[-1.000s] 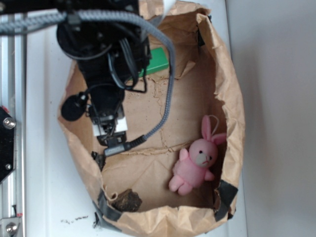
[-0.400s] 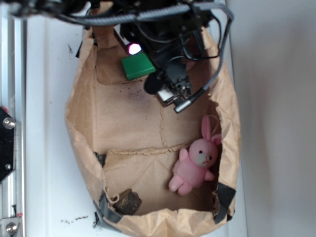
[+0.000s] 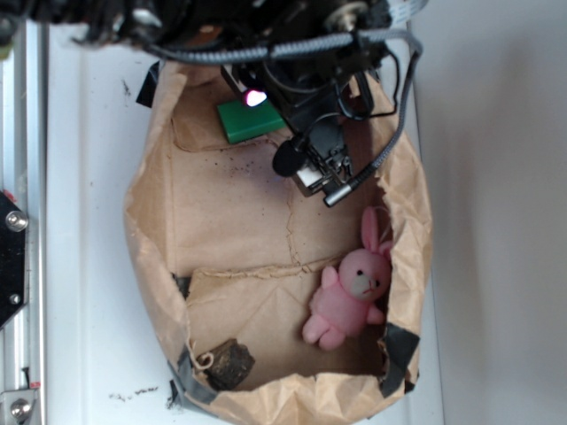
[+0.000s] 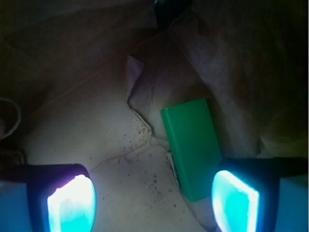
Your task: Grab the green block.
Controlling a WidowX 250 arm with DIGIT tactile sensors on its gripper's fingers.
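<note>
The green block (image 3: 250,121) lies flat on the paper floor at the far end of the brown paper bag (image 3: 146,239). In the wrist view the green block (image 4: 192,145) sits just inside my right fingertip (image 4: 235,200), its near end between the jaws. My gripper (image 4: 153,203) is open, with bare speckled paper between the glowing pads and nothing held. In the exterior view the black arm (image 3: 301,53) hangs over the bag's far end beside the block, and the fingers are partly hidden by the arm.
A pink plush bunny (image 3: 352,288) lies at the bag's right side. A dark brown lumpy chunk (image 3: 223,362) rests at the near left corner. The bag's crumpled walls (image 4: 227,63) rise close behind the block. A metal rail (image 3: 18,248) runs along the left.
The arm swung from the bag's left side to its far right end, uncovering the green block. Since 0.4 s ago it has shifted slightly lower and right.
</note>
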